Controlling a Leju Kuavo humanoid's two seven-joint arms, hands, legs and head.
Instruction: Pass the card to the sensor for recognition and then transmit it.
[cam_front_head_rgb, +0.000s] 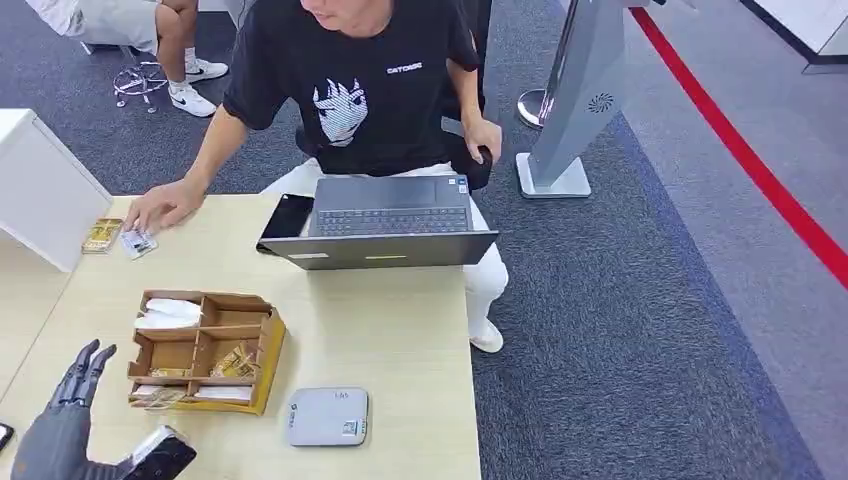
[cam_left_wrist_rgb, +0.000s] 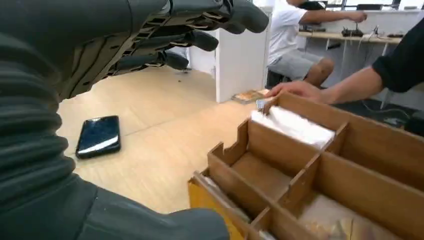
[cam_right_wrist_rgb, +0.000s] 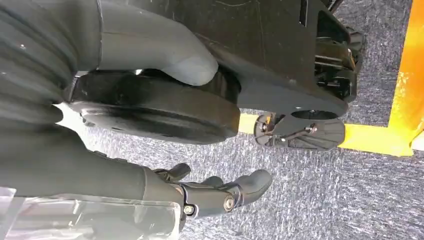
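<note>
Lying under a person's hand (cam_front_head_rgb: 165, 205), card (cam_front_head_rgb: 138, 243), long axis seemingly diagonal, left hand (cam_front_head_rgb: 62, 420) spread, holding nothing, right hand (cam_right_wrist_rgb: 210, 192) likewise.

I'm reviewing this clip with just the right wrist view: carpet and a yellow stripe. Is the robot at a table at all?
Observer: Yes. The head view shows a wooden table in front of it, with a grey flat device near its front edge.
Operator: Where's the card?
Observer: A small card lies at the table's far left. A person's hand rests at its edge, seemingly touching it.
Operator: And the other arm?
Observer: The left hand is up beside a wooden divider box, fingers spread, holding nothing.
</note>
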